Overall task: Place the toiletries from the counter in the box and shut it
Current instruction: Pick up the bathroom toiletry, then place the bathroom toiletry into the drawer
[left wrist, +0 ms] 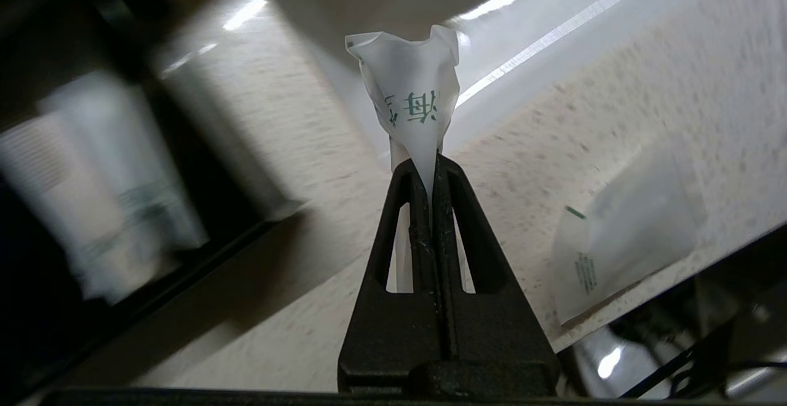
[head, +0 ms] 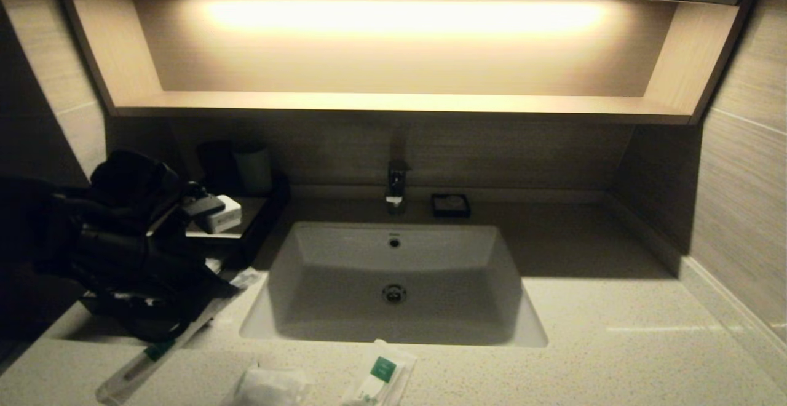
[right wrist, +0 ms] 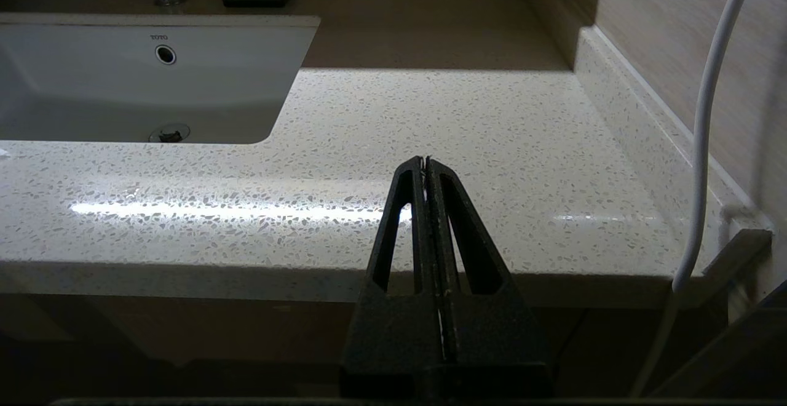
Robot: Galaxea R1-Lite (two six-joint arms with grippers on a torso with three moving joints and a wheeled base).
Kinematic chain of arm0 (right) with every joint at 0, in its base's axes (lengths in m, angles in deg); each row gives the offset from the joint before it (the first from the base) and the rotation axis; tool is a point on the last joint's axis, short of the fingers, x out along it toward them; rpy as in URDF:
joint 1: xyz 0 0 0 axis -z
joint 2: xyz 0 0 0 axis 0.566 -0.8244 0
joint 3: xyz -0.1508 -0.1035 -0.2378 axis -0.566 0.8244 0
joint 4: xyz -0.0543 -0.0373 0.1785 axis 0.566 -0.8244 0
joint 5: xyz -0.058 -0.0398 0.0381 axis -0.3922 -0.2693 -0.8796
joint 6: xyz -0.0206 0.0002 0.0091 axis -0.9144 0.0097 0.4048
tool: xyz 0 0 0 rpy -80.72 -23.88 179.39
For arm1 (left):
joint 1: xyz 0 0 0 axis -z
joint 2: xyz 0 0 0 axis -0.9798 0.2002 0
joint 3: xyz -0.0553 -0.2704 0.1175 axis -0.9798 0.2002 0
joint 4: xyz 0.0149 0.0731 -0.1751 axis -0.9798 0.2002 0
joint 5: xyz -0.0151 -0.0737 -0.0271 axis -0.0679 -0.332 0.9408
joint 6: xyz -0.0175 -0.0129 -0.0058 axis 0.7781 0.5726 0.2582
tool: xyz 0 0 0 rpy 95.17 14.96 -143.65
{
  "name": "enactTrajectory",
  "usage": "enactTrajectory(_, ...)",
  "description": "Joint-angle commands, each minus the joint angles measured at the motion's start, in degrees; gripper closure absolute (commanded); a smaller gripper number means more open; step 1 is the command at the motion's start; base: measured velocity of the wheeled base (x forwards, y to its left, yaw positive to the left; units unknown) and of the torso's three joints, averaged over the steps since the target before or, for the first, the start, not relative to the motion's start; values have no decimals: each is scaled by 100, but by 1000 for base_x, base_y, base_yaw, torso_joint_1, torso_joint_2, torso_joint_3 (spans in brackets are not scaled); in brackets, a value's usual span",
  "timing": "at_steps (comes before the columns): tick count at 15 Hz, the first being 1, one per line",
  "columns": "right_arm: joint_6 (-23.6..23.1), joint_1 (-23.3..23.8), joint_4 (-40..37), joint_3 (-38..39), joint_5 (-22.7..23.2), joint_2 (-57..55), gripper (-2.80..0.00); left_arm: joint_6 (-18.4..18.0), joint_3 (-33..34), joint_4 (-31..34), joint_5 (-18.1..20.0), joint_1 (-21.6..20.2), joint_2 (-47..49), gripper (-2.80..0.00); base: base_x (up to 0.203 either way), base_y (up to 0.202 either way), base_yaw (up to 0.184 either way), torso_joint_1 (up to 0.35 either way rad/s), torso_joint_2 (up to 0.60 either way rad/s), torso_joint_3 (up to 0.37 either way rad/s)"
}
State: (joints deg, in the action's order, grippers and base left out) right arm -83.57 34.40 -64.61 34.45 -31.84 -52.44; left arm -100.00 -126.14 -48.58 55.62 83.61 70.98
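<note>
My left gripper [left wrist: 428, 163] is shut on the crumpled end of a long thin white packet [left wrist: 413, 95]. It hangs above the counter [head: 615, 332], between the sink and the box [head: 267, 209]. In the head view the dark left fingers show left of the sink, and the long packet [head: 158, 350] slants down to the counter's front. The box's black drawer tray [left wrist: 203, 234] stands pulled out with pale packets inside. A small puffy packet [head: 270, 387] and a shorter green-labelled packet [head: 381, 378] lie at the front edge. My right gripper [right wrist: 426, 160] is shut and empty, low at the counter's right front edge.
The white sink basin [head: 492, 258] fills the middle, with a faucet [head: 396, 181] and a small black soap dish [head: 450, 205] behind it. Dark cups [head: 252, 169] stand on the box's top. A lit wooden shelf [head: 399, 101] hangs above. A white cable [right wrist: 707, 117] runs beside the right wall.
</note>
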Motion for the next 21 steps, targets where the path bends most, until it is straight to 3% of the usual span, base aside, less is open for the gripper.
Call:
enactTrajectory(1, -1, -1, 0, 9, 5, 0, 0, 243, -447, 508, -155, -256, -166, 0, 0, 0, 0, 0, 0, 0)
enactTrajectory(5, -1, -1, 0, 9, 5, 0, 0, 632, -1076, 1416, -471, -1000, -117, 0, 0, 0, 0, 0, 0, 0)
enactTrajectory(10, -1, -1, 0, 9, 5, 0, 0, 799, -1454, 1487, -644, -1744, 339, 0, 0, 0, 0, 0, 0, 0)
enactTrajectory(17, -1, -1, 0, 9, 5, 0, 0, 839, -2381, 1556, -751, -2229, 1301, 0, 0, 0, 0, 0, 0, 0)
enactTrajectory(21, -1, -1, 0, 9, 5, 0, 0, 895, -3216, 2186, -948, -2392, 1725, 0, 0, 0, 0, 0, 0, 0)
